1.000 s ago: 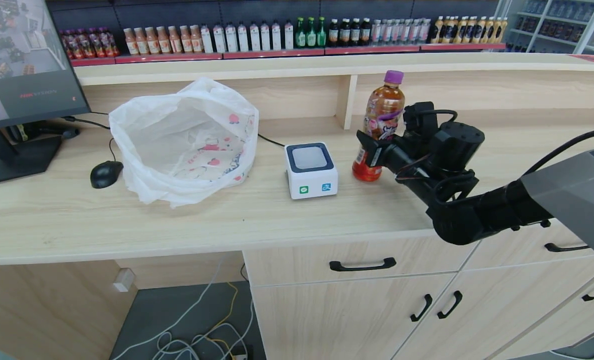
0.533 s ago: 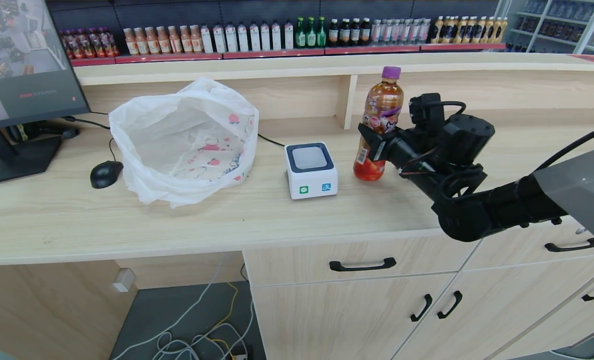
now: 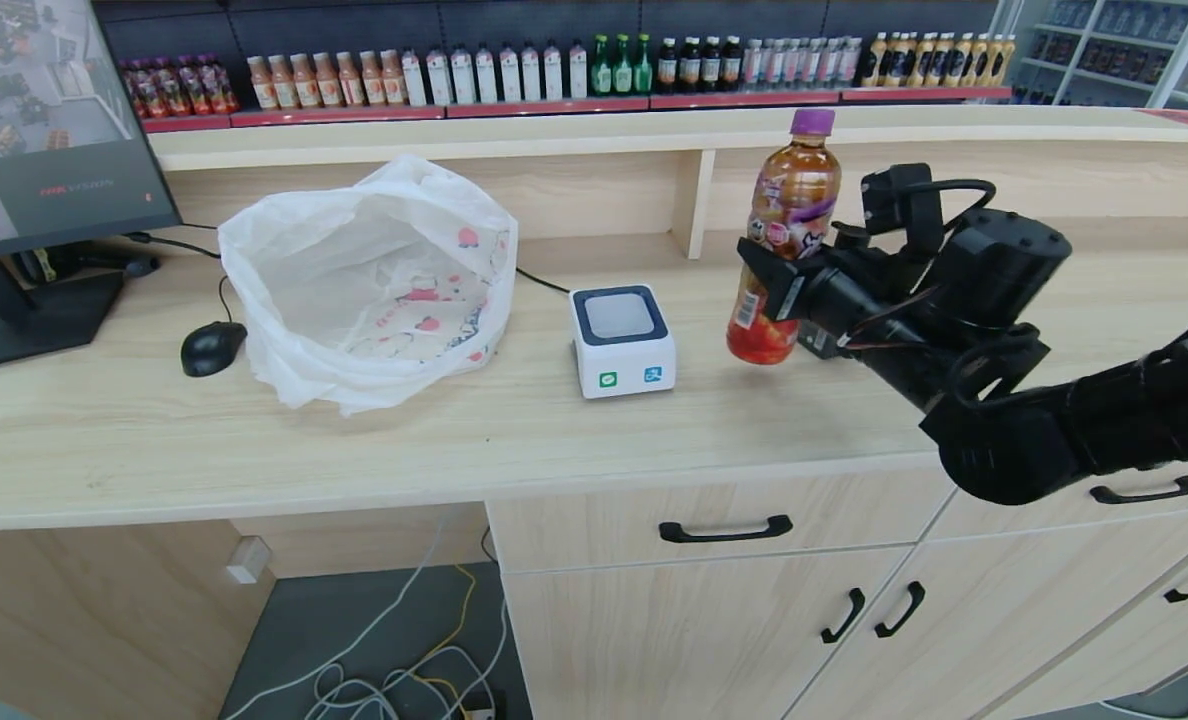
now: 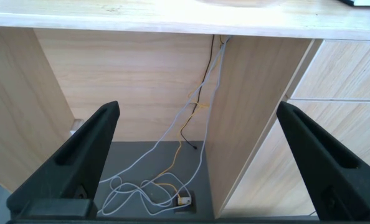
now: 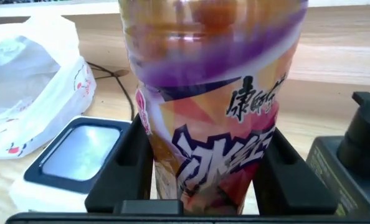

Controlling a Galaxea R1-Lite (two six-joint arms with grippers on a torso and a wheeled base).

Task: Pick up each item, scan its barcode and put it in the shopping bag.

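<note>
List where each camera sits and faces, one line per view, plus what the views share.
Head view: on the head, facing forward and down at the counter, shopping bag, scanner and drink bottle; right arm and right claw show.
Left wrist view: low by the cabinet, facing cables under the counter; open left claw frames it.
Right wrist view: behind the right claw, facing the clamped drink bottle.
Shared: head and right wrist views both show drink bottle, scanner, shopping bag.

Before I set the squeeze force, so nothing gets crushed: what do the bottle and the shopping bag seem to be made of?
The bottle: probably clear glossy plastic; amber drink shows through, printed label wrap. The shopping bag: thin translucent white plastic film by its look; it crumples and slumps.
</note>
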